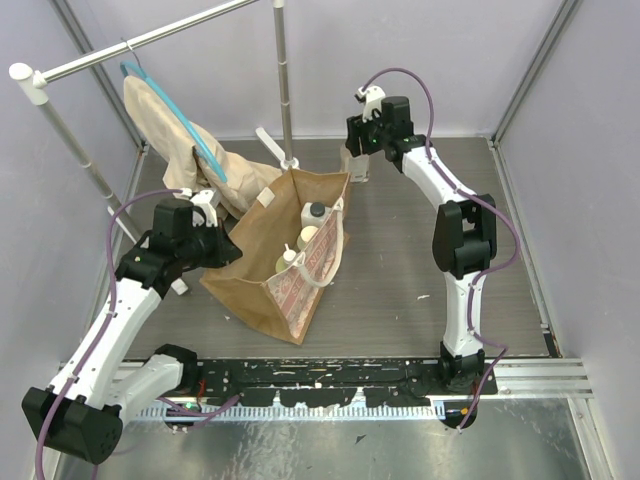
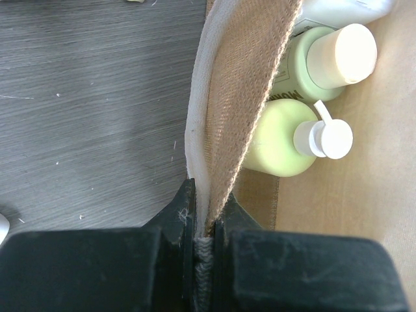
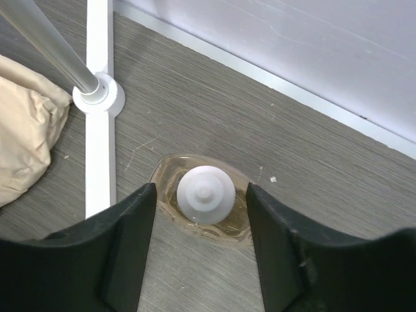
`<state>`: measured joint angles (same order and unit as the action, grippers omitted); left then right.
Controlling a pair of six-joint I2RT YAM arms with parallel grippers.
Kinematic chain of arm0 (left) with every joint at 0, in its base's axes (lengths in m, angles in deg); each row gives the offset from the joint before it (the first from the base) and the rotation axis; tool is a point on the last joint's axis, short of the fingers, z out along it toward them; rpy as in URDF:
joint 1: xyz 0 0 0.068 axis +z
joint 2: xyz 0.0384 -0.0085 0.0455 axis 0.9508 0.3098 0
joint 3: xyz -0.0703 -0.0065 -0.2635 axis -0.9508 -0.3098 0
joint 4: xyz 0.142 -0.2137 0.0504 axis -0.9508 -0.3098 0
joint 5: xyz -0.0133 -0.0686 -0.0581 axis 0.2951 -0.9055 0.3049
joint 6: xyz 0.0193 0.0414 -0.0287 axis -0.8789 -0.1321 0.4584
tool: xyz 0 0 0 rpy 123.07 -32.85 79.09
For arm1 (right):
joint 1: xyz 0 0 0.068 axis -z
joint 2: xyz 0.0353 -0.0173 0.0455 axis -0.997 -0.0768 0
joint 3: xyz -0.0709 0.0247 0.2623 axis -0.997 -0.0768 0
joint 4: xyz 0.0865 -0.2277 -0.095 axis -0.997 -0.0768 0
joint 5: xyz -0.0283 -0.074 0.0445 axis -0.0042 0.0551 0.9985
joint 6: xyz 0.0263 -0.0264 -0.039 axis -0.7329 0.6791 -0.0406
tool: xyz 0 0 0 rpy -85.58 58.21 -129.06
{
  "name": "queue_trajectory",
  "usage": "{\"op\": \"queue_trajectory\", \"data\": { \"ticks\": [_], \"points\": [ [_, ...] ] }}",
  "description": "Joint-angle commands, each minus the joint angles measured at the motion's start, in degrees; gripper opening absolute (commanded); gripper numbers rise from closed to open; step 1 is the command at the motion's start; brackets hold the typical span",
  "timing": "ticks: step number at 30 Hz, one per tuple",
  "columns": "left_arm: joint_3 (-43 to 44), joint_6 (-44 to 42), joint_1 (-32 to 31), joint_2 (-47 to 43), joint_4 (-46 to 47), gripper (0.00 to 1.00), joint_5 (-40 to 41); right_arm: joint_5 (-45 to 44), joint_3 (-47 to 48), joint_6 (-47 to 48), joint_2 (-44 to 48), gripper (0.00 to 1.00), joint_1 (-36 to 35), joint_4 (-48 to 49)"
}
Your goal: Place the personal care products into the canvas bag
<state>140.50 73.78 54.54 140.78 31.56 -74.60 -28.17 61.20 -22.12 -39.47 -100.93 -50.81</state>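
The canvas bag (image 1: 262,268) stands open at the table's middle. In it are a white bottle with a black cap (image 1: 316,213) and two yellow-green bottles (image 2: 281,138) (image 2: 322,60), white caps up. My left gripper (image 2: 207,218) is shut on the bag's cream strap (image 2: 201,123) at its left rim. At the back, the squat amber bottle (image 3: 207,195) stands on the table with its white cap up. My right gripper (image 3: 200,195) straddles it, and both fingertips (image 3: 144,201) touch its sides.
A clothes rack's white base (image 3: 99,97) and pole (image 1: 284,80) stand just left of the amber bottle. A beige garment (image 1: 165,125) on a blue hanger (image 1: 205,150) hangs behind the bag. The purple back wall (image 3: 292,39) is close behind the right gripper.
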Motion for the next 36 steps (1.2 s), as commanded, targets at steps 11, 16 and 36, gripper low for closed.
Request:
{"op": "queue_trajectory", "data": {
  "ticks": [11,16,36],
  "points": [
    [0.4,0.1,-0.1,-0.8,0.1,0.0,-1.1,-3.1,-1.0,1.6,4.0,0.3,-0.6,2.4],
    [0.5,0.0,-0.1,-0.7,0.0,0.0,-1.1,-4.0,-1.2,1.3,4.8,0.11,-0.7,2.5],
    [0.5,-0.1,-0.1,-0.4,0.3,0.0,-2.4,-7.8,6.0,-4.9,25.5,0.01,-5.0,-12.7]
  ]
}}
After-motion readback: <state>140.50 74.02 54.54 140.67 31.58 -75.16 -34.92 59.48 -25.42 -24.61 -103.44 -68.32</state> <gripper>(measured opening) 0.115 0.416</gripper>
